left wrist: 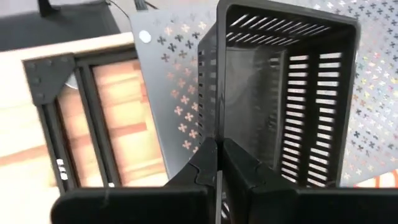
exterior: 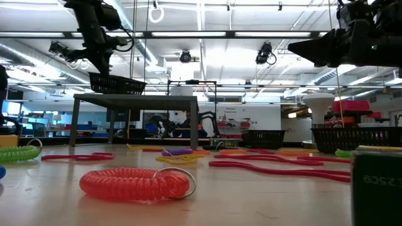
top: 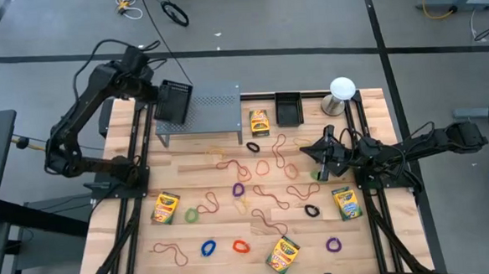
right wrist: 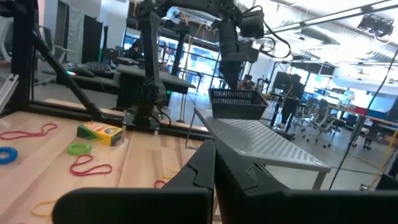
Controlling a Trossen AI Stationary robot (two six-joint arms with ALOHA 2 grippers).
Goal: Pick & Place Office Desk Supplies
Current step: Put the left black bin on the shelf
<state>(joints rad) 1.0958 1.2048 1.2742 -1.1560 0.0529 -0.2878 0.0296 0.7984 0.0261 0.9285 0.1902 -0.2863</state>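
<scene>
The left pincer (left wrist: 214, 163) is clenched on the rim of a black basket (top: 172, 101), holding it over the grey shelf (top: 214, 110), probably to set it down as a bin. Bands (top: 264, 166) and crayon boxes (top: 165, 207) lie on the bench (top: 216, 239) well below and beyond it. The right pincer (top: 311, 151), clenched and empty, waits high above the bands.

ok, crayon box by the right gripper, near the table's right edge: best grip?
Come straight down on the crayon box and pinch across its narrow width, fingers on the two long edges. It lies flat, face up, tilted slightly, so turn the wrist to match. The right gripper hovers nearby; the black loop beside the box leaves little room on that side.
</scene>
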